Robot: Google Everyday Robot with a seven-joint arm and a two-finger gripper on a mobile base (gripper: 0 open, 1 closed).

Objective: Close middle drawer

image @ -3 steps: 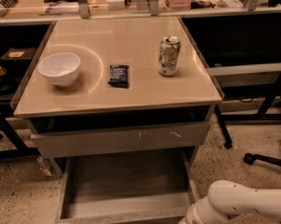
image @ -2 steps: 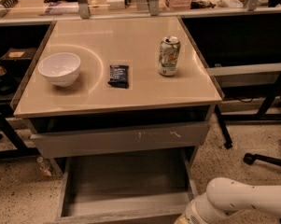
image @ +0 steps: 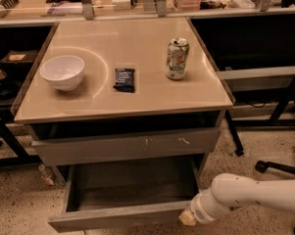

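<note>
The middle drawer (image: 130, 192) is pulled far out below the table top, and its deep grey inside shows. Its plain front (image: 112, 218) runs along the bottom of the view. Above it is the grey drawer front with pale scratch marks (image: 122, 147), almost shut. My white arm (image: 250, 197) comes in from the lower right. My gripper (image: 187, 218) is at the arm's tip, right at the right end of the middle drawer's front. The lowest drawer is out of view.
On the tan table top (image: 137, 99) stand a white bowl (image: 62, 72), a dark packet (image: 124, 79) and a drink can (image: 177, 58). A chair base (image: 279, 168) is on the floor at the right. A small bottle (image: 45, 174) lies on the floor at the left. Cluttered benches stand behind.
My arm has moved left, and its tip has come up to the right end of the middle drawer's front. The drawer is still wide open.
</note>
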